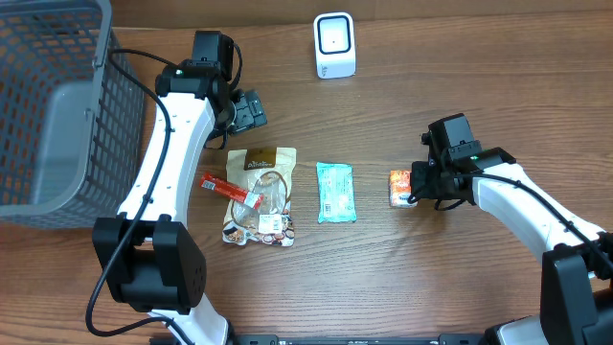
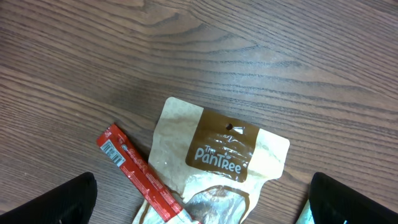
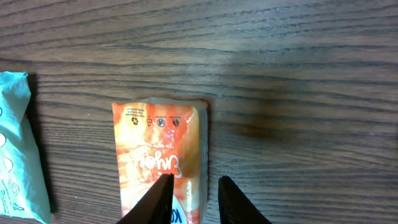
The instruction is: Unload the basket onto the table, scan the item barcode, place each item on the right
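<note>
An orange snack packet [image 1: 397, 188] [image 3: 149, 137] lies flat on the wooden table at the right. My right gripper [image 1: 415, 186] [image 3: 194, 180] is partly open over its right edge, one finger over the printed face and the other just past the seam. The white barcode scanner [image 1: 334, 45] stands at the back centre, well away from it. My left gripper [image 1: 251, 110] [image 2: 202, 211] hangs wide open above the top of a brown Pantree pouch [image 1: 261, 196] [image 2: 217, 155], holding nothing. No barcode shows on the orange packet's visible face.
A red stick packet [image 1: 231, 190] [image 2: 140, 171] lies across the brown pouch. A teal packet [image 1: 336, 192] [image 3: 18, 143] lies between the pouch and the orange packet. A grey mesh basket [image 1: 48, 115] fills the far left.
</note>
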Controlling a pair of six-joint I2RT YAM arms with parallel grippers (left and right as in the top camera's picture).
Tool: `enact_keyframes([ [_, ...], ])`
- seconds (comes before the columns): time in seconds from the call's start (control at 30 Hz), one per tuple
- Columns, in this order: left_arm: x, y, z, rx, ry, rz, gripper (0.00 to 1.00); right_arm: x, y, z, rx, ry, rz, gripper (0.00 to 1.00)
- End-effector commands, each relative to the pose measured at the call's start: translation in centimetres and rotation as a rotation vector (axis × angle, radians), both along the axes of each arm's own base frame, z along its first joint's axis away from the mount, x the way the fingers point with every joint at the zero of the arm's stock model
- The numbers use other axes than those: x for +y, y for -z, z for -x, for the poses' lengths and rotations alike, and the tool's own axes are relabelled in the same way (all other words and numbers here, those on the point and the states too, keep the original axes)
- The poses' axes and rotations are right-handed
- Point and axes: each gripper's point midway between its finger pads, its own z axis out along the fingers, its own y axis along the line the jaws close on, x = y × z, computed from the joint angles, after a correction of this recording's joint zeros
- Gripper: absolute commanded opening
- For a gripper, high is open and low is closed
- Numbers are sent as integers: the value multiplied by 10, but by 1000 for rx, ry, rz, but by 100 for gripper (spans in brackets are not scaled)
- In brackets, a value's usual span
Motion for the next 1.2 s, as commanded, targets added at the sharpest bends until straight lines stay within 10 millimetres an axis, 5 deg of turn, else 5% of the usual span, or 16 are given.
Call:
enact_keyframes([
  [0.0,1,-10,-2,-28,8,-10,100,1,0,-1,-3,2,-13,27],
  [0.57,1,-10,-2,-28,8,-10,100,1,2,-1,0,2,-12,30],
  [0.97,1,-10,-2,-28,8,-10,100,9,24,1,57,-12,-42,30],
  [1.17,1,-10,-2,-28,8,-10,99,12,27,3,72,-16,-55,17],
])
